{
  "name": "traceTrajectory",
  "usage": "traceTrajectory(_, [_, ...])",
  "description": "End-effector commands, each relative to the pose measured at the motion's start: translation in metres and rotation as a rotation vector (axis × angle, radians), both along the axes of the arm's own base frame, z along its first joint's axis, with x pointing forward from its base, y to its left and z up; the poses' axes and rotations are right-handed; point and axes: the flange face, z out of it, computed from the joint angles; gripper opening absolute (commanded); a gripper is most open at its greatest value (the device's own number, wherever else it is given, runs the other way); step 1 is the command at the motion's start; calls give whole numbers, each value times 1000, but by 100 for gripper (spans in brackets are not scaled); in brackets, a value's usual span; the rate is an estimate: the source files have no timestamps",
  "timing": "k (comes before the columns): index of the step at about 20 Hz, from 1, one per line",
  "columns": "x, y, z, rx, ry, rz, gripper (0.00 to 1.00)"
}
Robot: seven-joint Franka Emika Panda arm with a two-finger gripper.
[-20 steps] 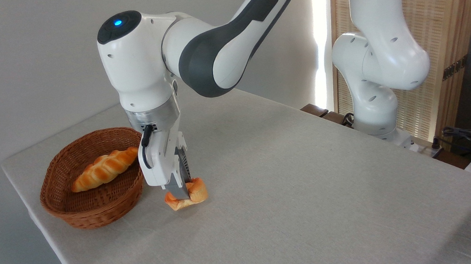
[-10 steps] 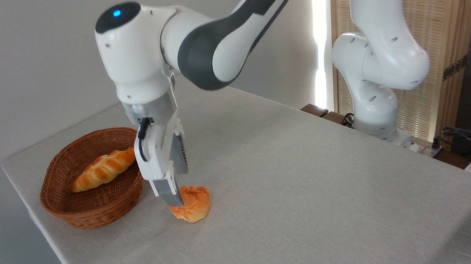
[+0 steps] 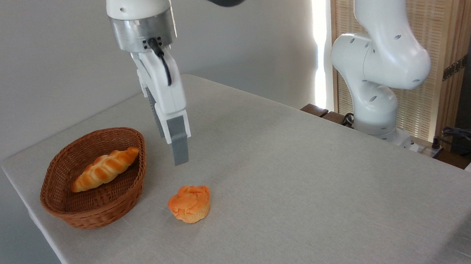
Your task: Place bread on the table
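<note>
Hand (image 3: 177, 152) hangs empty above the bread (image 3: 189, 203); its fingers are spread.

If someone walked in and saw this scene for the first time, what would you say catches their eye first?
Probably the small orange bread, sitting upright and alone on the pale table, well away from its edges. Right above it hangs the robot's tool, empty and well clear of the bread. To the left, a brown wicker basket holds a long twisted loaf.
</note>
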Motion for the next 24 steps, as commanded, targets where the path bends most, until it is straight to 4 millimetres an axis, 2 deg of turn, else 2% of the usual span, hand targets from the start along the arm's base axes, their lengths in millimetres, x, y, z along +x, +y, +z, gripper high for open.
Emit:
traceTrajectory(1, [4,8,7,32,19,176,100])
traceTrajectory(2, [5,13,14,30,11,225,100])
traceTrajectory(4, [5,9,16,28,17,297,100])
traceTrajectory(8, [-5,9,17,41,65,311,100])
traceTrajectory(14, [6,31,29,86,23,330,100])
traceTrajectory(20, [0,20,29,91,52,303,100])
traceTrajectory(22, [-3,-7,26,95,68,259,100])
traceTrajectory(24, [-4,-17,25,95,70,247,100])
